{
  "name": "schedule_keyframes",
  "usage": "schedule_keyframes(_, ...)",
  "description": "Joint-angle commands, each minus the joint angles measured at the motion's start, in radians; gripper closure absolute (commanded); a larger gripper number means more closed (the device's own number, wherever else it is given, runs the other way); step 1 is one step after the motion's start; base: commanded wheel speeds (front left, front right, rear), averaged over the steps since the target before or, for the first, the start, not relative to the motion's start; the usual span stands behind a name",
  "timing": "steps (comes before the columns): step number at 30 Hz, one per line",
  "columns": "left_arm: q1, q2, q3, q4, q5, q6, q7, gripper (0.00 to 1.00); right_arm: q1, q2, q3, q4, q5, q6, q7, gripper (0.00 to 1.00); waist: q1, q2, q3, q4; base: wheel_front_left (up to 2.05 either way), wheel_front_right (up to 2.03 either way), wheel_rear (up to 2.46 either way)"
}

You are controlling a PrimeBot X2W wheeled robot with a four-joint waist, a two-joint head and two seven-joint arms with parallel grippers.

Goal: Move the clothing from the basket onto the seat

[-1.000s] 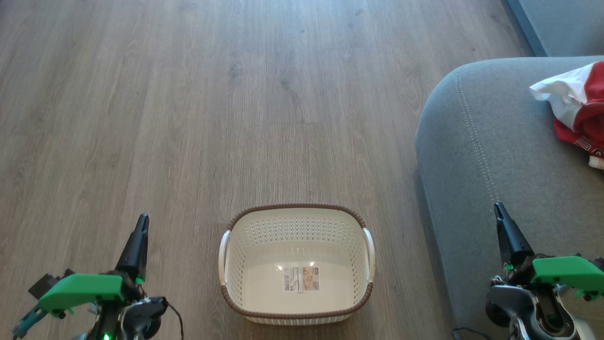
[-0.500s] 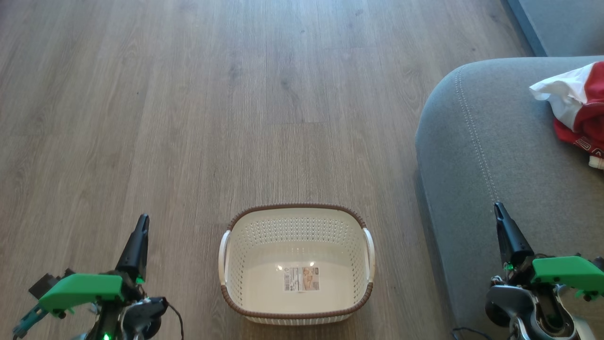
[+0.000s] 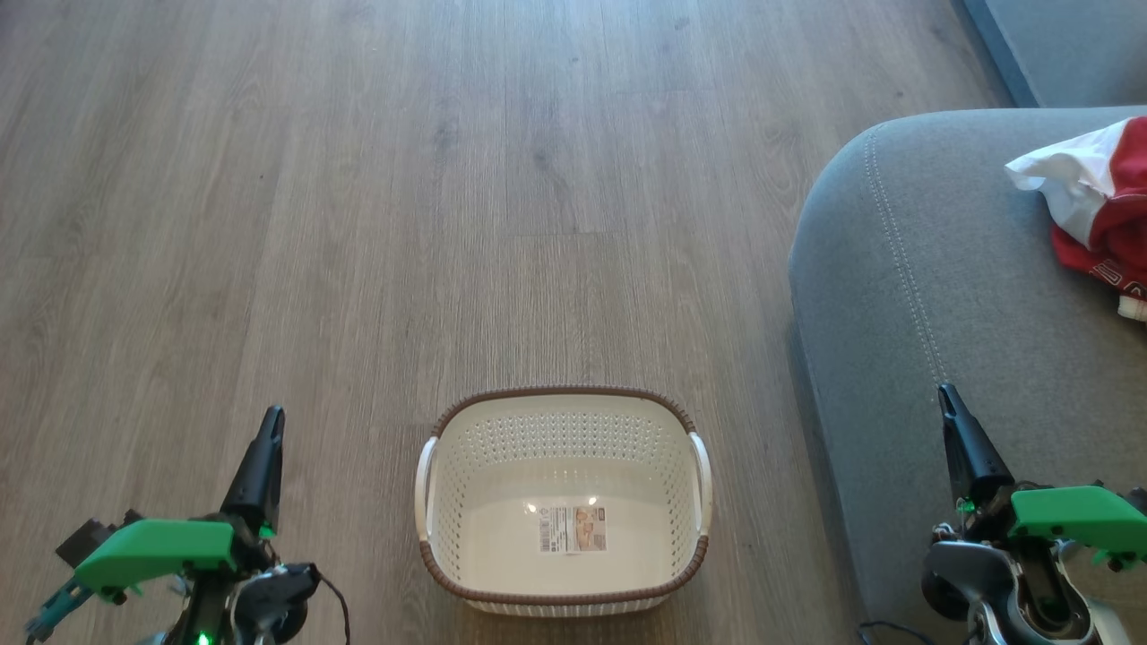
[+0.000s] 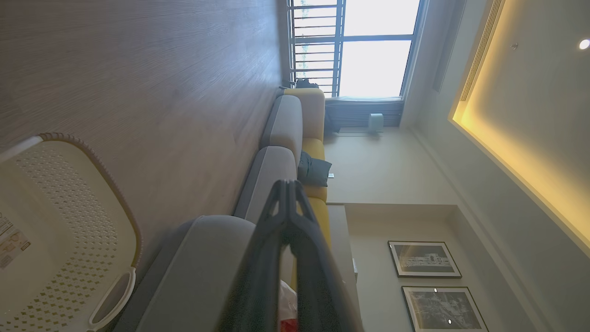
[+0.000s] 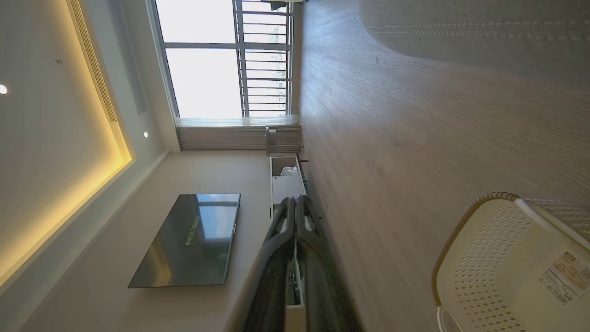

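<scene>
A home living room: grey sofa on the right, wood floor, wall TV, framed pictures, big far window.

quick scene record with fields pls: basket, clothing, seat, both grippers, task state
basket: upright on the floor, empty apart from the label sticker on its base
clothing: red and white, bunched on the seat
seat: grey, right of basket
left gripper: fingers shut, empty, left of basket
right gripper: fingers shut, empty, by the seat
task state: not done yet
</scene>
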Motion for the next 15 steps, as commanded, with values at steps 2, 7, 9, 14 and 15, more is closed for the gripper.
schedule_keyframes(2, -0.047, 0.008, 0.036, -0.029, 0.007, -0.009, 0.007, 1.0, -0.051, -0.014, 0.018, -0.032, 0.006, 0.008, 0.006, 1.0, 0.0, 0.0, 0.0, 0.0, 0.0, 0.0, 0.0)
schedule_keyframes(7, -0.047, 0.008, 0.037, -0.029, 0.008, -0.009, 0.008, 1.0, -0.051, -0.014, 0.018, -0.032, 0.006, 0.008, 0.006, 1.0, 0.0, 0.0, 0.0, 0.0, 0.0, 0.0, 0.0)
schedule_keyframes(9, -0.047, 0.007, 0.037, -0.029, 0.008, -0.009, 0.008, 1.0, -0.051, -0.014, 0.018, -0.032, 0.006, 0.008, 0.006, 1.0, 0.0, 0.0, 0.0, 0.0, 0.0, 0.0, 0.0)
schedule_keyframes(14, -0.047, 0.007, 0.038, -0.029, 0.009, -0.009, 0.009, 1.0, -0.051, -0.014, 0.018, -0.032, 0.006, 0.008, 0.006, 1.0, 0.0, 0.0, 0.0, 0.0, 0.0, 0.0, 0.0)
schedule_keyframes(15, -0.047, 0.007, 0.038, -0.029, 0.009, -0.009, 0.009, 1.0, -0.051, -0.014, 0.018, -0.032, 0.006, 0.008, 0.006, 1.0, 0.0, 0.0, 0.0, 0.0, 0.0, 0.0, 0.0)
